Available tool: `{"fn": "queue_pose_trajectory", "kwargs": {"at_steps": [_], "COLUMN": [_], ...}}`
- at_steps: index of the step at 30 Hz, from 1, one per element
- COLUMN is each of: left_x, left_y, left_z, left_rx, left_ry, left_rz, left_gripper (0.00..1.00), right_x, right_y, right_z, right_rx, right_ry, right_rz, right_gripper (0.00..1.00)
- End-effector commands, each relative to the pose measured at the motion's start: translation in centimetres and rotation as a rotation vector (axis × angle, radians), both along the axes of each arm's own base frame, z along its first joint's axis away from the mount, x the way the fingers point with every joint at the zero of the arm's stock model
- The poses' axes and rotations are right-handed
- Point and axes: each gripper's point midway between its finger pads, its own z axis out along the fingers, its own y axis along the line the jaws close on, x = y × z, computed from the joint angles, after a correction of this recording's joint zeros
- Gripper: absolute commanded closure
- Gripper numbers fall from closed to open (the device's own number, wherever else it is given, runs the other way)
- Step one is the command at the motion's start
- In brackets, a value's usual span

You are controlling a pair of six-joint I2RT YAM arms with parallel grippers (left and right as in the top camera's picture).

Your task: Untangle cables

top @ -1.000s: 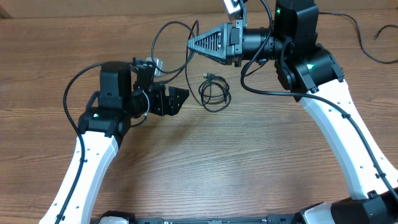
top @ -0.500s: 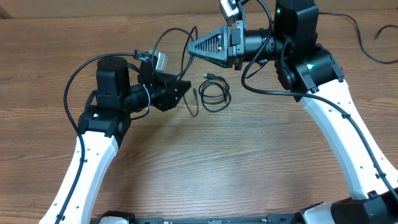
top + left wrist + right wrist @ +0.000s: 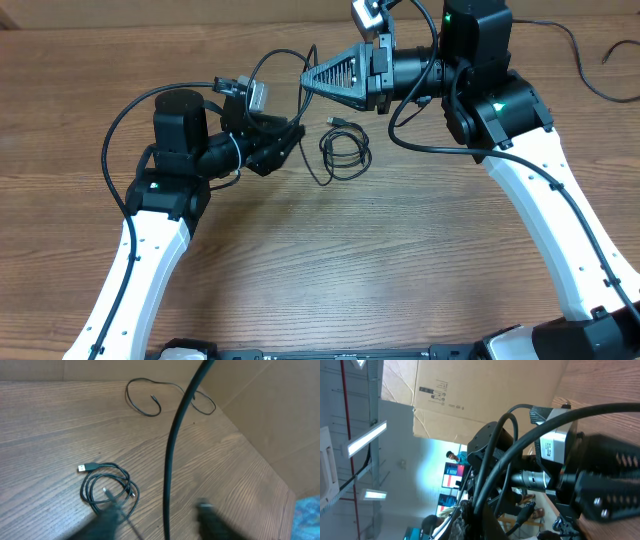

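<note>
Now, 3 cables, 1 coil, 1 far loop, 1 strand in shut R pincer, L pincer ajar.

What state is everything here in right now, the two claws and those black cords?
left gripper: open, fingers apart, close to the coil.
right gripper: shut, closed to a point, a black cable held in it.
coiled cable: lying on the table, bundled, plug end sticking out, the held cable's end hanging near it.
loose cable: lying farther off in an open curl, untouched.
</note>
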Motion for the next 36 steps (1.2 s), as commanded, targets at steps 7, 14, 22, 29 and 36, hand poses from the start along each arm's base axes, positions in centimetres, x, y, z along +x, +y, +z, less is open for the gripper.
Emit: {"fn": "queue_pose_trajectory", "kwargs": {"at_steps": [7,14,22,29,36], "left_x": [0.7,1.9,2.3,2.4,3.5], "left_y": [-0.4,-0.7,-0.7,-0.6,1.0], "left_z": [1.4,0.2,0.5,0.6,0.3], "left_rx": [-0.032,-0.079,-0.111,-0.109,-0.090], "left_ry": [-0.040,0.029,0.042,0.037,0.033], "left_rz": [-0.008,0.013,0.031,0.037,0.113], "left_gripper": [0.31,0.64,0.86,0.96,0.96], "right_x": [-1.0,-1.2,-1.2,-1.1,-0.9], "right_y": [-0.1,-0.2,-0.2,-0.2,-0.2], "right_z": [1.5,1.6,1.6,1.6,1.5], "right_rx": [0.020,0.021,0.021,0.021,0.019], "right_ry": [-0.018,-0.018,-0.017,-0.053,-0.164], "right_rz": [0.021,0.029,0.032,0.031,0.027], "right_gripper": [0.96,0.96,0.96,0.96,0.96]}}
